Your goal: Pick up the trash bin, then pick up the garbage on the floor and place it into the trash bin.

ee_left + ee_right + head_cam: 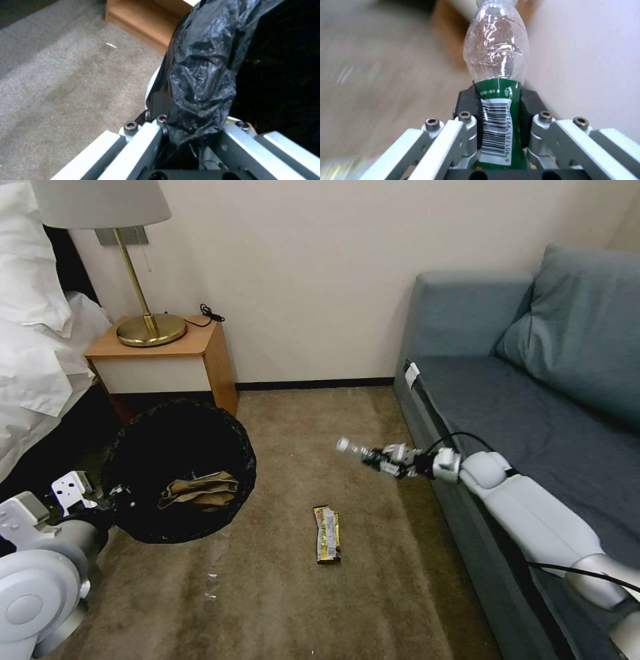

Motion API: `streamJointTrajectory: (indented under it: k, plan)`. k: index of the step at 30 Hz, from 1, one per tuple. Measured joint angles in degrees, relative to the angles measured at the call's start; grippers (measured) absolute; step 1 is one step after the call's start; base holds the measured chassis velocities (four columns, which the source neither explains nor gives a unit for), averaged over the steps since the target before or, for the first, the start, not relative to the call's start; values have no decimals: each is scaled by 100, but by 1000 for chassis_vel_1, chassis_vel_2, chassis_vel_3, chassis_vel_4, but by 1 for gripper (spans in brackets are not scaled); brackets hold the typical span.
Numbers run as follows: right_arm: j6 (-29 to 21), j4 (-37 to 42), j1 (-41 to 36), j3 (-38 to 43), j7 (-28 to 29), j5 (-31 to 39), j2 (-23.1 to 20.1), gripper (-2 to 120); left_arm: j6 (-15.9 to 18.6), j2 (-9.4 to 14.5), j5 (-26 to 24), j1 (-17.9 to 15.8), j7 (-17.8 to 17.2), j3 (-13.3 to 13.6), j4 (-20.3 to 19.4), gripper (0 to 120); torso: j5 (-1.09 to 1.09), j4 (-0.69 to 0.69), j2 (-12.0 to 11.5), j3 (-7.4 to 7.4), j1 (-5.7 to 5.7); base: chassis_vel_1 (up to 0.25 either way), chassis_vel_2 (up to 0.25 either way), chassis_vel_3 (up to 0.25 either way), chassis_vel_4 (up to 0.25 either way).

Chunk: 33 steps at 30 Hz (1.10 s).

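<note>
The left gripper [186,140] is clamped on the black-lined rim of the small round trash bin [179,473], held beside the wooden nightstand [167,360]. A tan paper bag [200,490] lies inside. The right gripper [500,105] grips a clear green-labelled bottle [496,75] above the carpet, beside the grey sofa [533,400]. A yellow-brown snack wrapper [327,534] lies on the floor between them.

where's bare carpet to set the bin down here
Open carpet lies between the trash bin and the sofa, up toward the wall, broken by the yellow-brown wrapper. The bin is crowded by the nightstand and bed. The right pincer holds the bottle above the carpet.
</note>
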Motion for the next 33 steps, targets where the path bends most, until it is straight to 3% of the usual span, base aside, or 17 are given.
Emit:
streamJointTrajectory:
  k: [5, 9, 11, 19, 27, 33]
  plan:
    - [-475, 1415, 609, 22, 467, 1492, -72, 17, 0, -42, 59, -18, 20, 76, 55, 1, -2, 5, 0, 0, 0, 0, 0, 0, 0]
    - [-659, 1958, 981, -128, 616, 2023, 28, 17, 0, -59, 96, -23, 30, 121, 80, 1, -5, 6, 1, -1, 0, 0, 0, 0, 0]
    - [-893, 2597, 1260, -378, 762, 2353, 202, 17, -1, -62, 152, -29, 34, 176, 116, 1, -3, 6, 1, 0, 0, 0, 0, 0, 0]
    - [-1155, 3550, 1361, -1352, 908, 2132, 724, 17, -10, -69, 177, -50, 34, 226, 130, 1, -3, 4, 1, 0, 0, 0, 0, 0, 0]
    - [-1132, 3213, 1324, -2129, 852, 1537, 1381, 17, -11, -129, 215, -83, 32, 299, 153, 1, -2, 3, 1, 0, 0, 0, 0, 0, 0]
    - [-1104, 3062, 1310, -2419, 850, 1330, 1568, 17, -11, -132, 203, -90, 30, 296, 118, 1, -1, 2, 1, 0, 0, 0, 0, 0, 0]
